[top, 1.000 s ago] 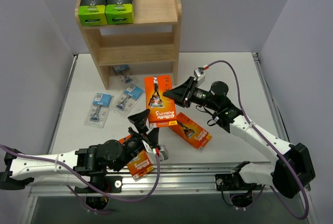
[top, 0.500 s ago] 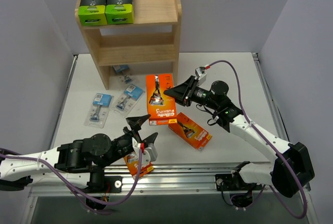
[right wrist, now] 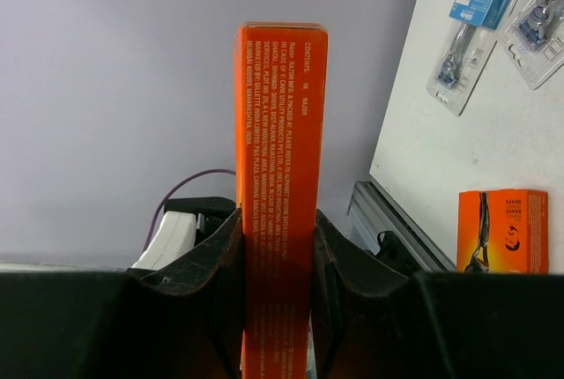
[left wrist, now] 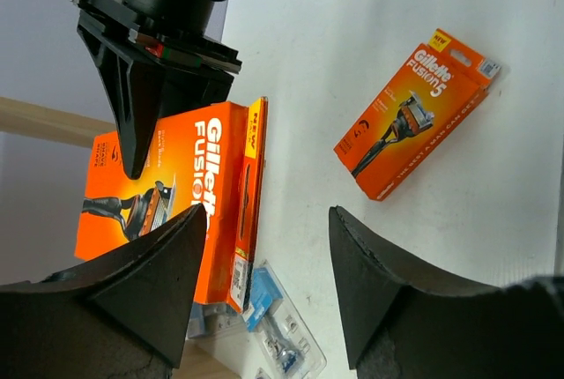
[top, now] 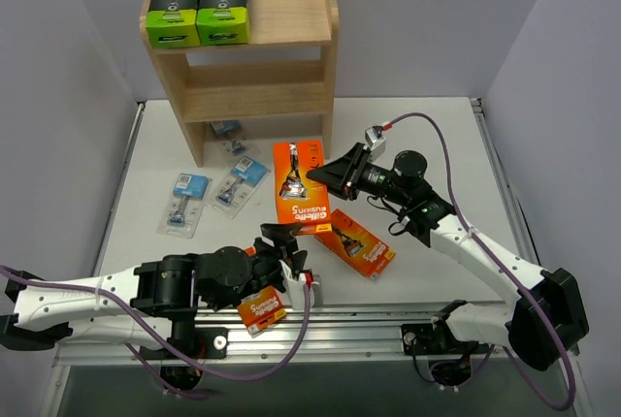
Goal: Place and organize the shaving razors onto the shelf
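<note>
Three orange razor boxes show. The right gripper (top: 320,176) pinches the first orange box (top: 299,194) between its fingers, over the middle of the table (top: 437,136). The second orange box (top: 359,240) lies flat just to the right of it, and the third orange box (top: 260,308) lies at the table's near edge, partly under the left arm. The left gripper (left wrist: 267,216) hovers near the first box with its fingers spread and nothing between them. The shelf (top: 281,87) stands at the far edge. On the left end of its top tier are two black-and-lime packs, the left lime box (top: 175,10) beside the right lime box (top: 222,7). There are three blister packs. The left blister pack (top: 184,202) and the middle blister pack (top: 239,182) lie toward the table's left edge, and the far blister pack (top: 229,133) lies under the shelf's lowest tier.
</note>
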Motion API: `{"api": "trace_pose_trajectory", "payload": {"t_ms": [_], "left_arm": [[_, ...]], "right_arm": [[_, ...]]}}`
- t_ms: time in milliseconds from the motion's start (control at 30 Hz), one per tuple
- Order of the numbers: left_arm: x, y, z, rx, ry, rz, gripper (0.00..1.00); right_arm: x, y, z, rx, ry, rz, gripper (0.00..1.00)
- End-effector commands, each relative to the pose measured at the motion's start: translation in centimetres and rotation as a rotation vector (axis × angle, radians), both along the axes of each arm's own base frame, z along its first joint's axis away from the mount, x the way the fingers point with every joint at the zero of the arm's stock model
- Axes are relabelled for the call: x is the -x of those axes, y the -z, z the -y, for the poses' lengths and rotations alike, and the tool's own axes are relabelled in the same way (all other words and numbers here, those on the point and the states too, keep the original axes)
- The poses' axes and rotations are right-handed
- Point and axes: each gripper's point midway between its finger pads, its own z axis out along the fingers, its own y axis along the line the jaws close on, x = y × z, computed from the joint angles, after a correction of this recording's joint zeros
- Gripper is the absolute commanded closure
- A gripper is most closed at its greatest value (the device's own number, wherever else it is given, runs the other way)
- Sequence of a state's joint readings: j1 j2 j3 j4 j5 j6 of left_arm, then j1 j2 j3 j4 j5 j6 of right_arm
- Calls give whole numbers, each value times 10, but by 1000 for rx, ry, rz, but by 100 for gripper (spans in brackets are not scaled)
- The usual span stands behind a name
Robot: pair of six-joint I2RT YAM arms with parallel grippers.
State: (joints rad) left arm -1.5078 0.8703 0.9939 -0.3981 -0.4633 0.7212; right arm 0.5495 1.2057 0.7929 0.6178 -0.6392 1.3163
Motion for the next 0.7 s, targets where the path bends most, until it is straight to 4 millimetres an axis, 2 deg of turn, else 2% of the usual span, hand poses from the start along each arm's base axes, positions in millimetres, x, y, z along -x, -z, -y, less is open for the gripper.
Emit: {"api": "trace_pose_trajectory", "payload": {"t_ms": [0,133,367,467,667], "left_arm": [[-11,-20,-2,23,-52,45,34],[-19,-16,1,-18,-87,87,37],[-28,-21,4,-31,-125,156,40],[-33,-22,5,-41,-157,190,45],[-36,-24,7,-43,-168,213,63]], "right_arm": [[9,-46,3,-64,-10,132,100],[11,-47,2,-63,-15,135,100],[14,-45,1,-58,-19,133,100],[16,-45,1,-60,-21,130,100],[15,-43,2,-57,-15,129,100]]}}
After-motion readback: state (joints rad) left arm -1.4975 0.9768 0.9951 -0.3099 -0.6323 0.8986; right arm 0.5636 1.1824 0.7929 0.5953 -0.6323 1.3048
